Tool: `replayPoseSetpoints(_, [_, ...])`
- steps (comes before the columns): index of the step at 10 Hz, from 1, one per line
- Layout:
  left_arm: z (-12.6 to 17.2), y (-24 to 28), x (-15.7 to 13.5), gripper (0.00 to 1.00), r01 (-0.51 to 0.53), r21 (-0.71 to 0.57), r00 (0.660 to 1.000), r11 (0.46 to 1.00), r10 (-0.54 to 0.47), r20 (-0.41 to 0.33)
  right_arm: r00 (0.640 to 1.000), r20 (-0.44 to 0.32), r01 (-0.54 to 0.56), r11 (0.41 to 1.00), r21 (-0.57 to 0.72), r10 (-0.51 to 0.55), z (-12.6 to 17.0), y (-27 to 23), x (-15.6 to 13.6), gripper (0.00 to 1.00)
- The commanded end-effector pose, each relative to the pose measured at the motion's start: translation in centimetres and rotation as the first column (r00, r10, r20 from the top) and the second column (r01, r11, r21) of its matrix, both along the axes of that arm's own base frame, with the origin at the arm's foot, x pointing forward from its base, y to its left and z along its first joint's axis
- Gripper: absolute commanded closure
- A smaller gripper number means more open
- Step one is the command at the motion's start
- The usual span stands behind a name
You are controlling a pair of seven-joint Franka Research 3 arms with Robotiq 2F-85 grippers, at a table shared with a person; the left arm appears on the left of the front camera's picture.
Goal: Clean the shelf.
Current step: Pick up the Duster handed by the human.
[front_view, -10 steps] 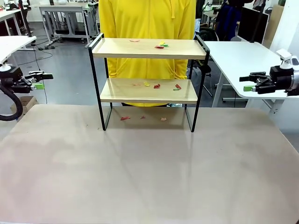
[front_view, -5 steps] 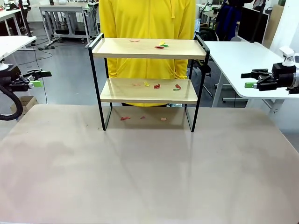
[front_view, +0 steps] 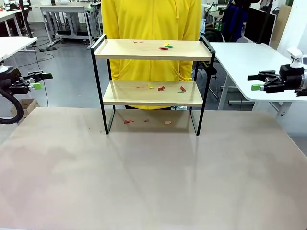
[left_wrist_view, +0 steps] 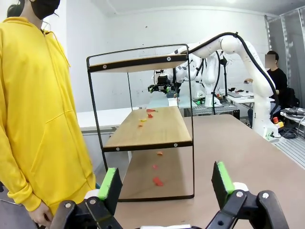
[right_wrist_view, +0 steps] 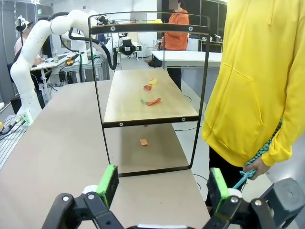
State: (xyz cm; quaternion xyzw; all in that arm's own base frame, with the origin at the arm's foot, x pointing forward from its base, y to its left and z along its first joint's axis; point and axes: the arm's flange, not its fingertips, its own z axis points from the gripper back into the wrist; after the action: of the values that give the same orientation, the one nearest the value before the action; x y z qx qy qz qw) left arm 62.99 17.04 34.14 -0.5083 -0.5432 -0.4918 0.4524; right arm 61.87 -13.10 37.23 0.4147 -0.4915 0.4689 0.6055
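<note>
The shelf (front_view: 124, 49) stands at the far middle of the table, with small red, yellow and green scraps (front_view: 165, 46) on its top board. More scraps (front_view: 161, 88) lie on its lower board, and a few (front_view: 128, 121) lie on the table beneath it. My left gripper (front_view: 44, 80) hovers open off the table's left side, level with the lower board. Off the right side my right gripper (front_view: 250, 82) is open too. Both wrist views look end-on at the shelf (left_wrist_view: 157, 131) (right_wrist_view: 128, 102) between empty green pads (left_wrist_view: 109, 183) (right_wrist_view: 217, 186).
A person in a yellow hoodie (front_view: 151, 21) stands right behind the shelf, holding something teal (right_wrist_view: 250, 174) in one hand. White side tables (front_view: 240, 57) (front_view: 12, 45) flank the far corners. The wide brown table (front_view: 153, 172) stretches in front of the shelf.
Both grippers have risen slightly, then held still. The shelf and scraps have not moved.
</note>
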Motion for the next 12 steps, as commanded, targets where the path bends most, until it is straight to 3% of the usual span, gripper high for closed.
replayPoseSetpoints(1, [0.18,-0.01,0.06,0.00,-0.004,0.008,1.000,1.000,0.004,0.003,1.000,0.006,0.001,1.000,0.000,-0.001,0.29,-0.02,0.07,0.00])
replayPoseSetpoints(12, [0.18,-0.01,0.06,0.00,-0.004,0.008,1.000,1.000,0.004,0.003,1.000,0.006,0.001,1.000,0.000,-0.001,0.29,-0.02,0.07,0.00])
